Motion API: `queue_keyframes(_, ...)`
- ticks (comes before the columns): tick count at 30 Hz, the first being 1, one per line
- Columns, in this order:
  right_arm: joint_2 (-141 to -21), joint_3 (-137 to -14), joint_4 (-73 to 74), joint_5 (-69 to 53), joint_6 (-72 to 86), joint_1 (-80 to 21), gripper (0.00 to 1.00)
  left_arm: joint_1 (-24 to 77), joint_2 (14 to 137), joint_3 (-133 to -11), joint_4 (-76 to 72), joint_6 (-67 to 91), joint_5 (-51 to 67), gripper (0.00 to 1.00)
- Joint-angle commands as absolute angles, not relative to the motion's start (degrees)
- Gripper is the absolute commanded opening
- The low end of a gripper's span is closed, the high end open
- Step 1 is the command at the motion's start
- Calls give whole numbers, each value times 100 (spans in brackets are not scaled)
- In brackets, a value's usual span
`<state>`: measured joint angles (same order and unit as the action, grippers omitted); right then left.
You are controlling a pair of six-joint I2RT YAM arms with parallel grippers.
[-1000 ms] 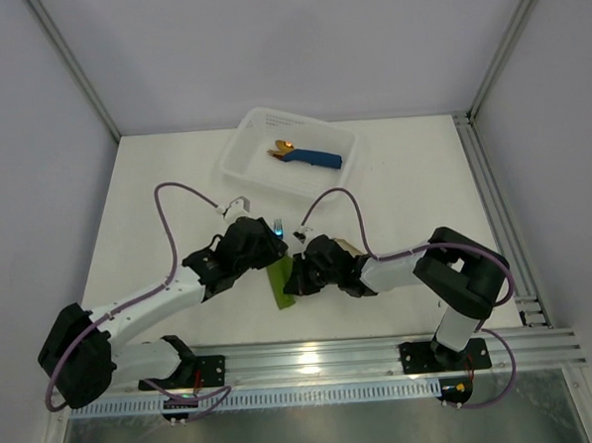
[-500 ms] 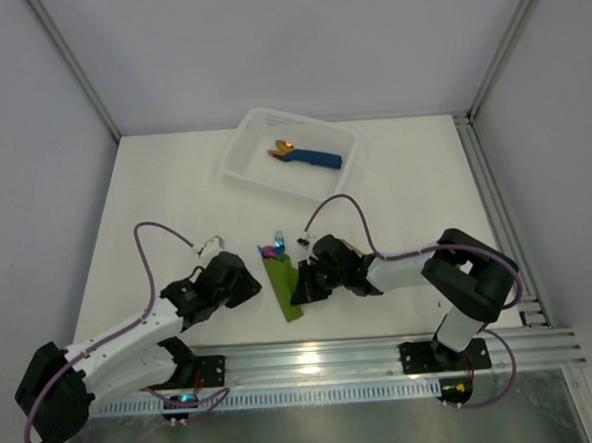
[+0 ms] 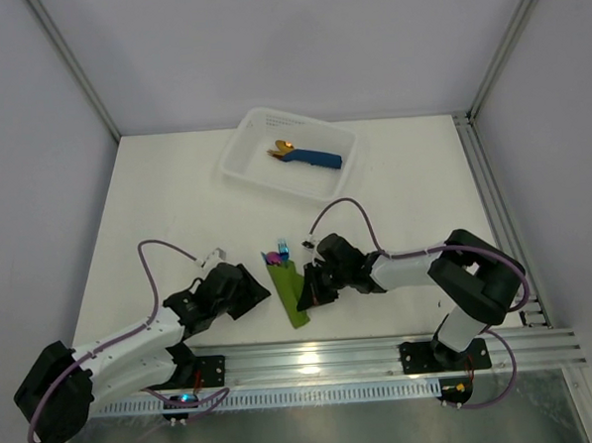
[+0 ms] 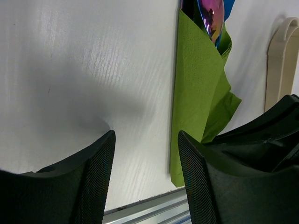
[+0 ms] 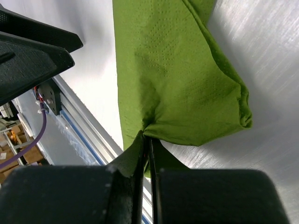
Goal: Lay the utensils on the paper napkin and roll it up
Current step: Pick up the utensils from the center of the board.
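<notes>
- Paper napkin (image 5: 173, 70) folded lengthwise around utensils (image 4: 211, 14), lying on counter (image 4: 70, 70) between both grippers.
- Right gripper (image 5: 145, 142) pressed together, pinching napkin's near edge.
- Left gripper (image 4: 145, 139) spread, holding nothing, just beside napkin's long edge.

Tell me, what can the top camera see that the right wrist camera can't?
Only the top camera shows the white bin with the blue roll inside it, and the shiny utensils poking out of the far end of the green wrap. Only the right wrist camera shows, up close, the right claw shut and pinching a corner of the paper. Both show the green paper napkin, folded over and lying on the white table.
</notes>
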<state>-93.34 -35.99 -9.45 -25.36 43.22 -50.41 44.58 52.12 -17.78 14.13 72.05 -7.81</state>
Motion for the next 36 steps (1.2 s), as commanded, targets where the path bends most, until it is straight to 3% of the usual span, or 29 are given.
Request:
queue_keyframes(1, -9123, -3559, -817, -2733, 4474, -4975, 3, 4447, 5308, -1740, 853, 7400, -659, 59)
queue_keyframes(7, -9088, -3524, -940, -2918, 4605, -4904, 4, 4447, 5475, -1573, 343, 7550, -536, 64)
queue_keyframes(10, -9009, -3489, -993, -2988, 4676, -4860, 4, 4447, 5546, -1564, 290, 7567, -501, 74)
queue_keyframes(15, -8912, -3516, -1037, -3093, 4755, -4816, 4, 4456, 5686, -1503, 228, 7734, -431, 79)
queue_keyframes(26, -8982, -3472, -1257, -3278, 4939, -4755, 4, 4500, 6662, -1582, -378, 8024, -35, 80)
queue_keyframes(36, -9026, -3498, -1432, -3410, 5097, -4685, 4, 4509, 6442, -1740, 563, 8428, 148, 86)
